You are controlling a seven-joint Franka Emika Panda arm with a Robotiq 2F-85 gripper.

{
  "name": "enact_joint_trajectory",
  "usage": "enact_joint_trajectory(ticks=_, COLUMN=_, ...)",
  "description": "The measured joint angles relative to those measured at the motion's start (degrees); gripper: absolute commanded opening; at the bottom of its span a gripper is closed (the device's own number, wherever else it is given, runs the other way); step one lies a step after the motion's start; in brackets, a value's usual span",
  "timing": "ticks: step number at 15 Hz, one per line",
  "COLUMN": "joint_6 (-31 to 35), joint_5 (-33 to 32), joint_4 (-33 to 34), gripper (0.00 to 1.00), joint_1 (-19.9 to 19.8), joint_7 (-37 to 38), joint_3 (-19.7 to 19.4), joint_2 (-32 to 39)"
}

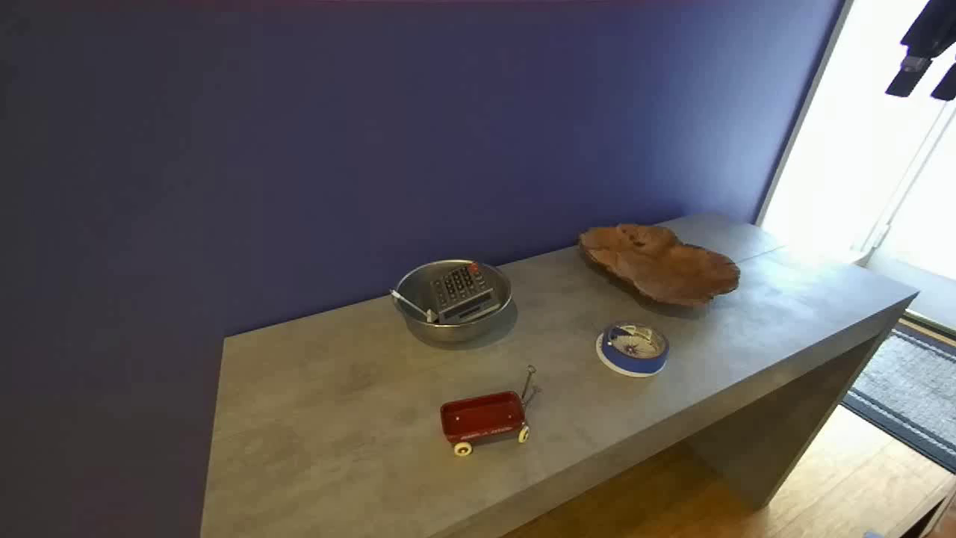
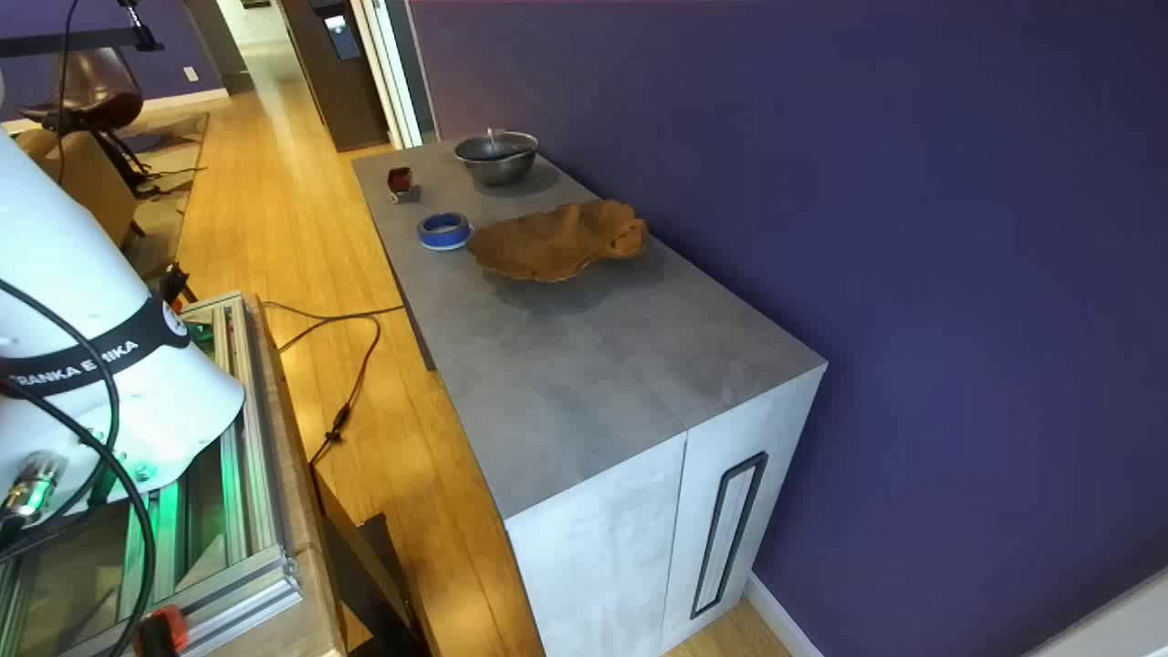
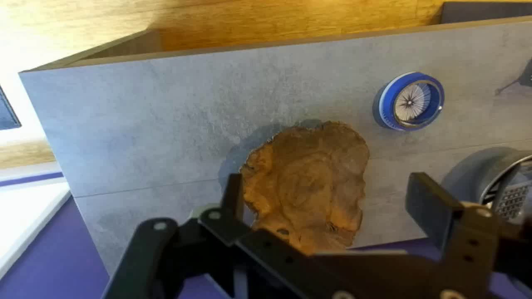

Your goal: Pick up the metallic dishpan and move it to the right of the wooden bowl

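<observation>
The metallic dishpan is a round silver bowl standing upright on the grey table near the blue wall. It holds a calculator and a white brush-like tool. The dishpan also shows in an exterior view and is cut off at the right edge of the wrist view. The wooden bowl lies on the table, also in an exterior view and the wrist view. My gripper is open and empty, high above the table; its fingertips show at the upper right corner of an exterior view.
A blue-and-white round dish stands near the table's front edge. A small red wagon with a raised handle stands in front of the dishpan. The blue wall runs along the table's back. The robot's base stands beside the table.
</observation>
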Motion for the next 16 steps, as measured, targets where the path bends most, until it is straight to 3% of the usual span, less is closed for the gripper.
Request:
enact_joint_trajectory(ticks=6, joint_6=-0.16, joint_5=0.08, joint_4=-1.04, gripper=1.00, joint_1=0.15, joint_7=-0.35, joint_3=0.01, joint_2=0.89)
enact_joint_trajectory(ticks=8, joint_6=1.34, joint_5=2.69, joint_4=-0.24, gripper=1.00, joint_1=1.89, joint_7=-0.64, joint_3=0.52, joint_2=1.64)
enact_joint_trajectory(ticks=13, joint_6=16.73, joint_5=18.88, joint_4=1.17, gripper=1.00, joint_1=11.95, joint_7=3.75, joint_3=7.55, joint_2=11.55)
enact_joint_trajectory(ticks=16, joint_6=26.84, joint_5=23.94, joint_4=3.71, gripper=1.00, joint_1=16.49, joint_7=6.45, joint_3=12.00, joint_2=21.64)
